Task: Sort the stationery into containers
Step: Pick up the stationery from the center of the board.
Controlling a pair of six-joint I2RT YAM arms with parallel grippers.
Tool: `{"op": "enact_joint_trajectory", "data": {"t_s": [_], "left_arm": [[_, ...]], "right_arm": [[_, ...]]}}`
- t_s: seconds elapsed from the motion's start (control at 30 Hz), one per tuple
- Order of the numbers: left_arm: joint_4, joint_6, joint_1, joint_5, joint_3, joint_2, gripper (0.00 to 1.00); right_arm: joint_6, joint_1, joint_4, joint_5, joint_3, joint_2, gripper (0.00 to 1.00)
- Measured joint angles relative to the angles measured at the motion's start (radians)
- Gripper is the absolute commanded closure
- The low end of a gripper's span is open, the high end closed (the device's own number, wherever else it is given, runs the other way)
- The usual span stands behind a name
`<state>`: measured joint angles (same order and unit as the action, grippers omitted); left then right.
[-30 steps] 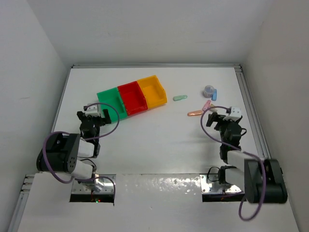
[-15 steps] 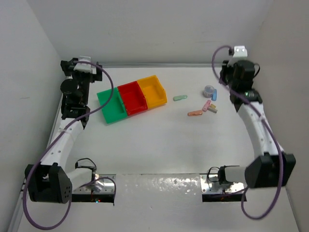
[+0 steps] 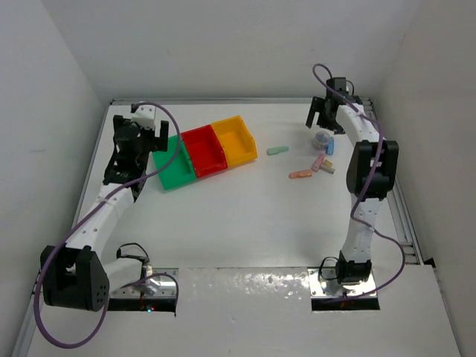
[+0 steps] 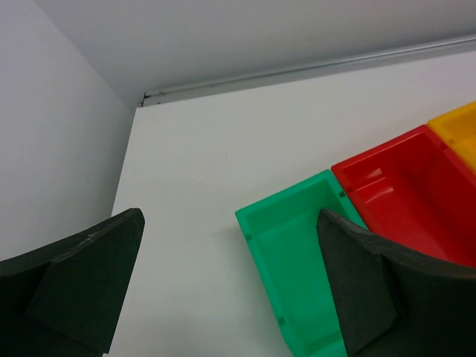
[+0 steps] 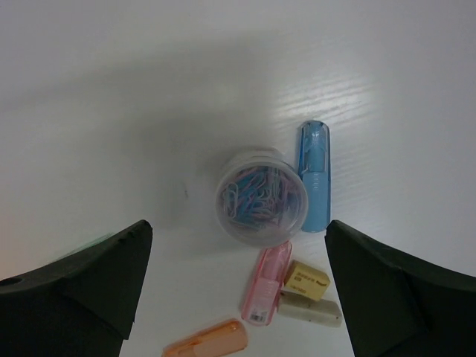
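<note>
Three joined bins stand at the back left: green point(image 3: 172, 162), red point(image 3: 203, 151), yellow-orange point(image 3: 235, 140). My left gripper point(image 3: 146, 134) is open and empty above the green bin's left edge; the green bin point(image 4: 297, 260) and red bin point(image 4: 405, 201) show in the left wrist view. My right gripper point(image 3: 326, 117) is open and empty above a round clear tub of paper clips point(image 5: 260, 195). Beside the tub lie a blue piece point(image 5: 314, 175), a pink piece point(image 5: 266, 281), an orange piece point(image 5: 208, 342) and a tan block point(image 5: 306, 280). A pale green piece point(image 3: 277, 150) lies apart.
A pale speckled eraser point(image 5: 309, 309) lies under the tan block. White walls enclose the table on three sides, with a metal rail point(image 3: 238, 100) along the back. The right arm's links point(image 3: 368, 186) rise along the right side.
Both arms have unfolded from near their bases and reached to the back: the left gripper over the green bin's edge, the right gripper over the paper-clip tub.
</note>
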<state>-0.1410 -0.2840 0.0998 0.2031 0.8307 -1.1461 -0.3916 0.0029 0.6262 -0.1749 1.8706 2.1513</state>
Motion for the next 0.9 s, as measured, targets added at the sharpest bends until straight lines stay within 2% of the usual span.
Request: {"op": "enact_joint_trajectory", "data": {"t_s": [0.17, 0.33, 0.47, 0.8, 0.87, 0.9], "left_arm": [[0.014, 0.017, 0.000, 0.033, -0.014, 0.000, 0.00], [0.008, 0.029, 0.001, 0.054, -0.014, -0.004, 0.00], [0.002, 0.031, 0.001, 0.070, -0.014, -0.022, 0.00], [-0.020, 0.031, 0.001, 0.090, -0.014, -0.039, 0.00], [-0.022, 0.031, 0.001, 0.094, -0.014, -0.039, 0.00], [-0.024, 0.031, 0.001, 0.097, -0.014, -0.039, 0.00]], "right_arm": [[-0.024, 0.000, 0.002, -0.029, 0.000, 0.087, 0.11], [-0.035, 0.001, -0.023, -0.062, -0.002, 0.096, 0.14], [-0.036, 0.006, -0.058, -0.086, -0.014, 0.105, 0.21], [-0.035, 0.020, -0.071, -0.103, -0.031, 0.158, 0.22], [-0.033, 0.023, -0.074, -0.108, -0.040, 0.158, 0.37], [-0.031, 0.027, -0.077, -0.113, -0.047, 0.158, 0.56]]}}
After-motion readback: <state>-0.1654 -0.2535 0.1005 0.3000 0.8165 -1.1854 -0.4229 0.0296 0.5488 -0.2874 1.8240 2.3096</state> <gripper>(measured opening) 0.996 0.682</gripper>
